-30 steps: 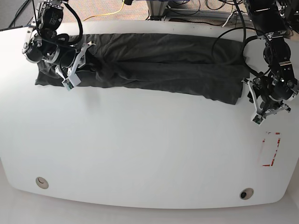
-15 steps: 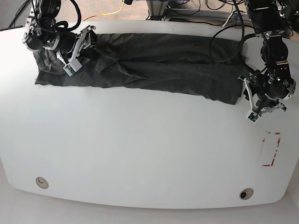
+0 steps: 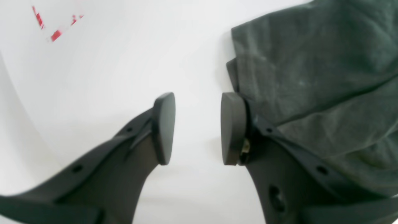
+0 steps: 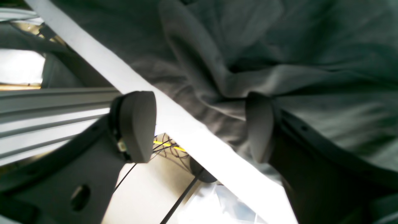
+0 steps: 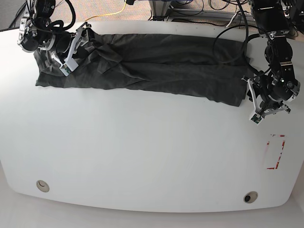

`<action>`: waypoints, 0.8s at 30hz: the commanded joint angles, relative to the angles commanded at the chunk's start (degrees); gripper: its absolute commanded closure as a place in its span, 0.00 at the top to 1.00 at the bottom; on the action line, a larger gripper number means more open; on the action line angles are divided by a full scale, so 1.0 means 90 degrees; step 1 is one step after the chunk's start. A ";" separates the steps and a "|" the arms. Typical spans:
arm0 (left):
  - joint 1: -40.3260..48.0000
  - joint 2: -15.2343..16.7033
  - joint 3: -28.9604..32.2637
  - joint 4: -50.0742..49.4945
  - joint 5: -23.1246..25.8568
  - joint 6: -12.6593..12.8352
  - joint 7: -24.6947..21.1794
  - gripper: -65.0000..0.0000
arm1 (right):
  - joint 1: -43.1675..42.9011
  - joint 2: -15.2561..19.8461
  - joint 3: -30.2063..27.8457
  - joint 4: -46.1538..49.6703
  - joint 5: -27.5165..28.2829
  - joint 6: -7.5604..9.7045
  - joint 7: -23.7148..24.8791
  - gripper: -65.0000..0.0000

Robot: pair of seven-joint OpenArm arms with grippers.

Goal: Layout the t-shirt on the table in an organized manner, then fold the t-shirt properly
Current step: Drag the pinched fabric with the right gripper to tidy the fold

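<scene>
The white table point(image 5: 142, 156) fills the base view, two grommet holes point(image 5: 42, 185) near its lower edge and a red dashed mark point(image 5: 275, 152) at lower right; cables lie beyond the top edge. At upper left the right gripper point(image 5: 76, 45) hangs, fingers apart and empty, over the t-shirt point(image 5: 156, 66) (its sleeves are hard to make out). The shirt's long axis runs left-right along the top. At right, the left gripper point(image 5: 256, 102), jaws parted, sits beside the shirt's end.
</scene>
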 joint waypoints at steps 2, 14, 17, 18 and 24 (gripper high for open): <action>0.0020 0.0000 0.0137 0.0049 -0.0020 0.0000 0.0000 0.33 | 0.0088 -0.0039 0.0010 0.0000 -0.0010 0.0000 0.0000 0.65; 0.0469 0.0371 0.0274 0.0694 -0.0029 0.0000 0.0000 0.33 | 0.0479 -0.0088 0.0029 0.0000 -0.0801 0.0000 0.0156 0.43; 0.0567 0.0371 0.0459 0.0713 -0.0029 0.0000 0.0000 0.33 | 0.0410 -0.0098 0.0010 0.0000 -0.0850 0.0000 0.0244 0.49; 0.0606 0.0371 0.0518 0.0723 -0.0029 0.0000 0.0000 0.33 | 0.0352 -0.0098 0.0000 0.0020 -0.0840 0.0000 0.0274 0.52; 0.0762 0.0371 0.0625 0.0713 -0.0029 0.0000 -0.0010 0.33 | 0.0176 -0.0264 -0.0029 0.0020 -0.0830 0.0000 0.0283 0.75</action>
